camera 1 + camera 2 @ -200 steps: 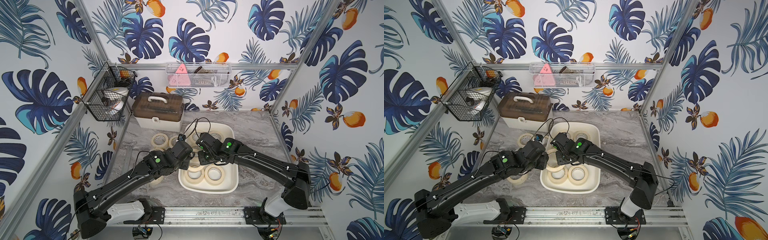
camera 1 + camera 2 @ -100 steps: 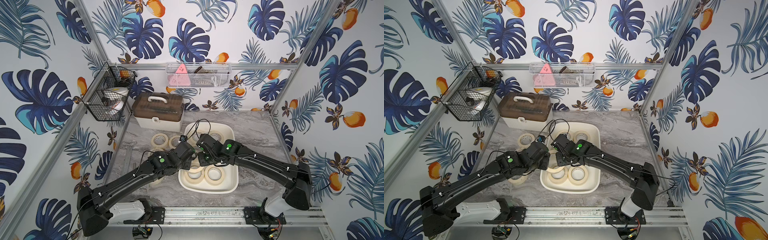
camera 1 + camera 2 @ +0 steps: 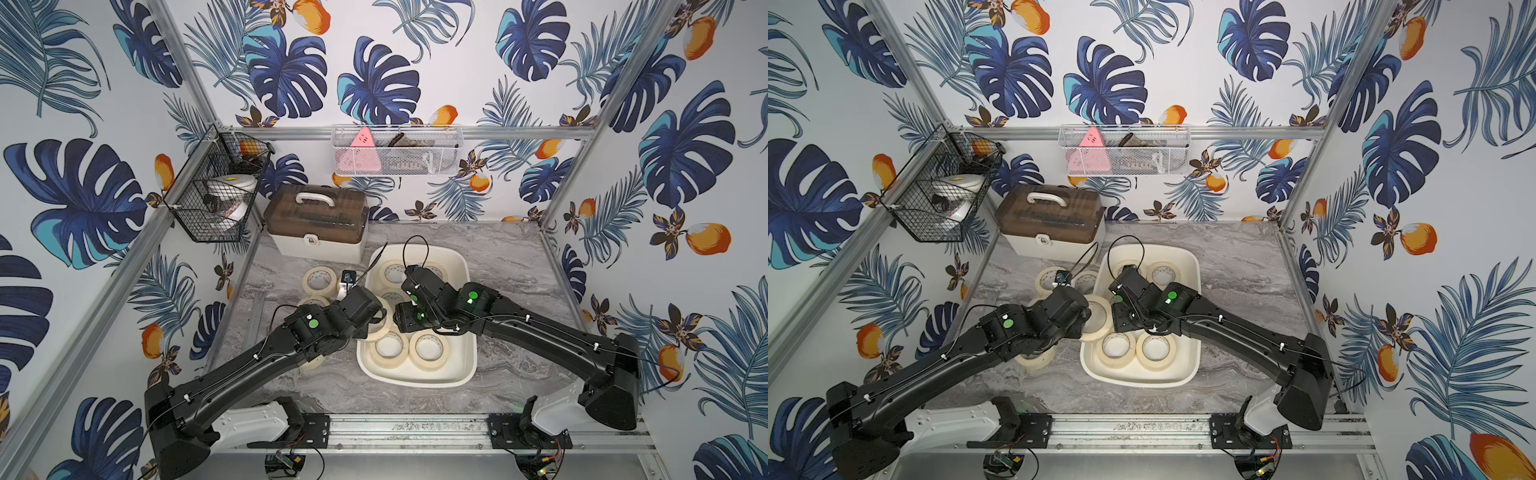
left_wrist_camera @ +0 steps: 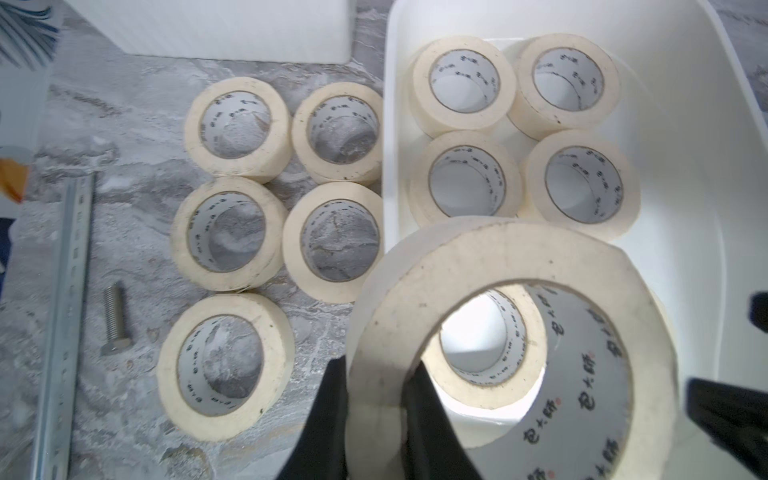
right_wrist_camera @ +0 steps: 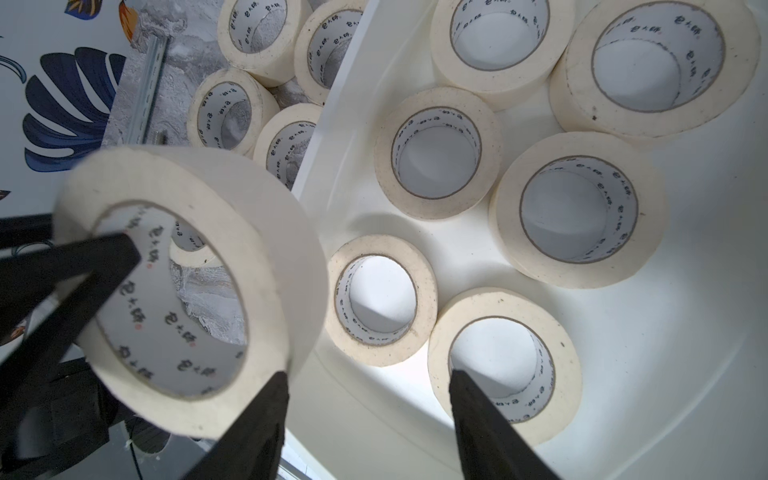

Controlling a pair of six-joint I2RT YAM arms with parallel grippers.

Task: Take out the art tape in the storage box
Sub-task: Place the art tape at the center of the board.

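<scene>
Cream tape roll (image 4: 498,257) clamped by left hand (image 4: 374,376).

Left fingers (image 4: 432,424) pinched close, right fingers (image 5: 482,428) spread apart, both arms (image 3: 249,365) reaching inward toward each other

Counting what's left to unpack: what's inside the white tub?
Six tape rolls lie flat in the tub, seen from the right wrist. A seventh roll, pinched by the left gripper, hangs over its rim. From above, the right arm hides some.

Cream art tape (image 4: 478,245), off-white storage box (image 4: 685,124)
</scene>
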